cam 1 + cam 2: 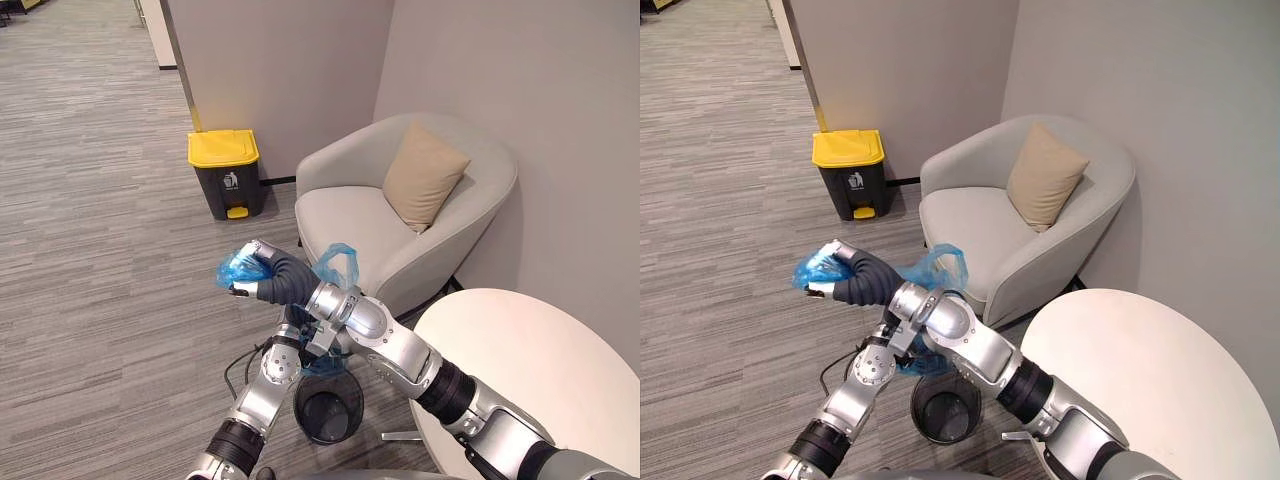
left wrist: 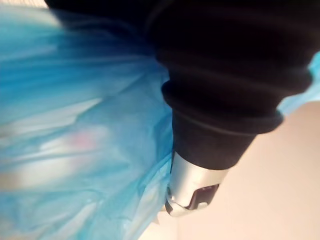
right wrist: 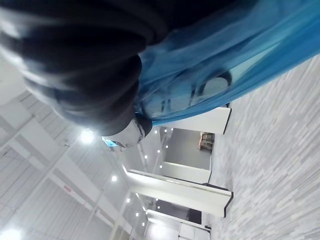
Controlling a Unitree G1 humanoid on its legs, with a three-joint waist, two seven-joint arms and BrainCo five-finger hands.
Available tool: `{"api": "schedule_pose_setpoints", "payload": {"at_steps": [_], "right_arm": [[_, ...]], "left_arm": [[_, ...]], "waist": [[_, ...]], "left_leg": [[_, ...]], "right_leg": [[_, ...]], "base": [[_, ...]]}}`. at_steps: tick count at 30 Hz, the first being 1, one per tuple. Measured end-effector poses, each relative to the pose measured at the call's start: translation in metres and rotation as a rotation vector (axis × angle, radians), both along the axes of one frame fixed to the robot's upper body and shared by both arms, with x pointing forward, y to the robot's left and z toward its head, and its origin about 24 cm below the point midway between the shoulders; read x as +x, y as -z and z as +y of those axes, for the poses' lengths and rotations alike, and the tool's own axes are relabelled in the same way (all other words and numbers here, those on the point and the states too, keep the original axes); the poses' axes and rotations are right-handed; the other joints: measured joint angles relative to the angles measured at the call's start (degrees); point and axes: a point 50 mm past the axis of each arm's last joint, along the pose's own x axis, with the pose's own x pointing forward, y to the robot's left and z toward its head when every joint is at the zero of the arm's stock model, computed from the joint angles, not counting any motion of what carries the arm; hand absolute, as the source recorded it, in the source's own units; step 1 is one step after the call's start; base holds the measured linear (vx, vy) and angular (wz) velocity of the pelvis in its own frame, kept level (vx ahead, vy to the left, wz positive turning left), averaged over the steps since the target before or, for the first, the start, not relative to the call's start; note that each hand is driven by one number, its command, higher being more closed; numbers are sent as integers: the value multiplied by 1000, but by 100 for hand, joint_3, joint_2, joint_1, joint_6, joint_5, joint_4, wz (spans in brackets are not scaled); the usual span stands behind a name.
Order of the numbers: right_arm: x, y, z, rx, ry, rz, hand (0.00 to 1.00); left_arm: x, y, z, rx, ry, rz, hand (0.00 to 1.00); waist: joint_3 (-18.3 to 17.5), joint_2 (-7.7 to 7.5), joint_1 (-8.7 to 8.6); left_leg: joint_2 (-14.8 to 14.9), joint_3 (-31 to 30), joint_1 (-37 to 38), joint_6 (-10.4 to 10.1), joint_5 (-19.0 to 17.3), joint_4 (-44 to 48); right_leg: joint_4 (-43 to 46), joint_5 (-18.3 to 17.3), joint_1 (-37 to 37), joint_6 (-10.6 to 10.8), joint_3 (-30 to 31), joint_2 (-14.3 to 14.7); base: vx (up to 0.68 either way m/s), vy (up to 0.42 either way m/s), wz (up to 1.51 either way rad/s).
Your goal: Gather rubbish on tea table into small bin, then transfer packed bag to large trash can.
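The blue bag point(image 1: 238, 268) is off the floor, up and to the left of the small bin point(image 1: 328, 408), with nothing of it touching the bin's rim that I can make out. The right robot hand point(image 1: 262, 274) has its fingers curled tight round a bunched part of the thin film. One handle loop of the bag stands up free behind the right wrist, straight above the bin. More blue film hangs lower, just over the bin's mouth and partly hidden by the right arm.

The left robot hand point(image 2: 225, 100) sits close above the bin, tucked behind the right forearm and pressed against the bag. I cannot tell whether it has hold of anything.

The bin is a dark mesh basket standing on the grey carpet. To its right, just beside it, is the round white counter point(image 1: 530, 365). Behind the bin is a pale armchair point(image 1: 345, 215) with a tan cushion point(image 1: 423, 173) leaning on its backrest. Well beyond the bin, against the wall, stands the large trash can point(image 1: 227, 178) with its yellow lid down.
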Motion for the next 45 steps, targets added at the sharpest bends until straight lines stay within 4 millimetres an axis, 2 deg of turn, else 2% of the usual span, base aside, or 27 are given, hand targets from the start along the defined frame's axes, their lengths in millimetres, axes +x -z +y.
{"api": "schedule_pose_setpoints", "payload": {"at_steps": [11, 17, 18, 21, 30, 34, 39, 42, 45], "right_arm": [[-1, -5, 4, 2, -19, -21, 100], [-5, 7, 1, -12, -11, -3, 100], [-7, 15, -1, -31, 5, 1, 0], [-9, 25, -6, -72, 41, -15, 0], [-3, 53, -42, -293, 266, -181, 0], [2, 55, -55, -364, 341, -282, 0], [12, 62, -87, -485, 532, -387, 0], [14, 65, -104, -509, 609, -379, 0], [14, 58, -118, -473, 701, -380, 0]], "left_arm": [[15, -16, 2, -112, -47, -34, 100], [15, -17, 4, -141, -51, -28, 100], [15, -17, 5, -152, -56, -30, 100], [12, -17, 9, -175, -79, -32, 100], [1, -5, 28, -216, -161, 17, 100], [-4, 0, 35, -219, -191, 30, 100], [-12, 5, 52, -240, -266, 44, 100], [-17, 9, 62, -239, -308, 57, 100], [-20, 11, 67, -238, -331, 66, 100]], "waist": [[1, 1, -12], [2, 3, -8], [3, 4, -9], [5, 7, -18], [15, 21, -12], [41, 40, -13], [103, 71, -5], [116, 82, -6], [138, 95, -6]], "left_leg": [[0, 3, 2, -1, 1, -5], [-2, 2, 3, -1, 1, -11], [-4, 1, 3, -1, 1, -13], [-5, 1, 3, -1, 0, -17], [-26, -13, 0, -1, -1, -28], [-27, -20, 1, -1, -1, -28], [-38, -22, -2, -1, -4, -32], [-42, -15, -8, 0, -5, -32], [-47, -10, -8, 1, -6, -32]], "right_leg": [[-4, 0, -1, 0, 3, 0], [-3, -2, 0, 2, 2, -4], [-1, -4, 0, 4, 1, -6], [0, -7, -3, 7, 1, -8], [19, -28, -11, 33, -11, -31], [46, -51, -19, 57, -11, -36], [118, -105, -58, 75, -15, -51], [117, -106, -68, 77, -14, -53], [113, -107, -68, 77, -13, -56]], "base": [[0, 0, 0], [0, 0, 0], [0, 0, 0], [0, 0, 0], [0, 0, 0], [0, 0, 0], [0, 0, 0], [0, 0, 0], [0, 0, 0]]}}
